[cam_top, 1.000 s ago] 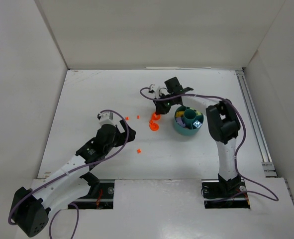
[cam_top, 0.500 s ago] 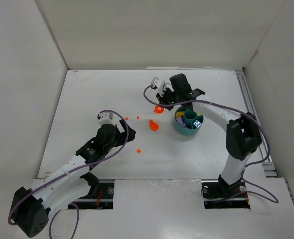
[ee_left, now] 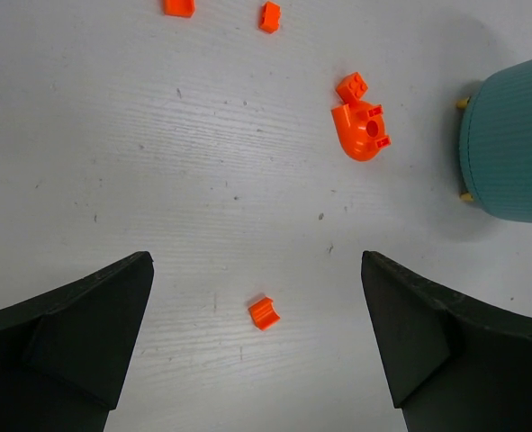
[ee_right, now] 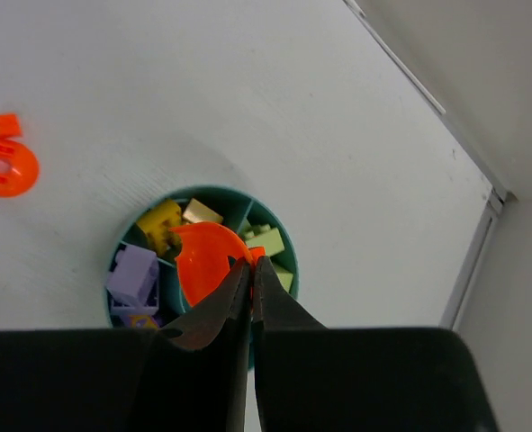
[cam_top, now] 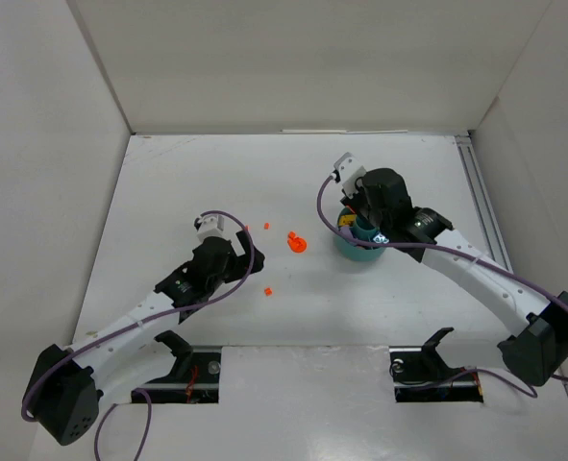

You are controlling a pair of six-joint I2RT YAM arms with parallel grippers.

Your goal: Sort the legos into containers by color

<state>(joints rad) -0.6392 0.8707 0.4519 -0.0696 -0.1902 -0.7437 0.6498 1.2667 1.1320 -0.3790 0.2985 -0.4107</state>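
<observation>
Jaws of the left gripper (ee_left: 255, 268) stand wide apart above a loose orange brick (ee_left: 264, 312). A round orange piece (ee_left: 360, 130) lies near the dish (ee_left: 513, 144). Over the dish, the right gripper (ee_right: 250, 268) pinches an orange disc (ee_right: 202, 256).

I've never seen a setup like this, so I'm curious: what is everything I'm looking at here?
table: one, white, under everything.
dish: one, teal, round, right of centre on the table.
bricks in dish: several, yellow, pale green and purple, in its compartments.
round piece: one, orange, lying on the table left of the dish.
small bricks: four, orange, loose on the table, one right beside the round piece.
held piece: one, orange, rounded, over the dish.
left gripper: one, black, open, over the table near a loose brick.
right gripper: one, black, shut on the held piece.
</observation>
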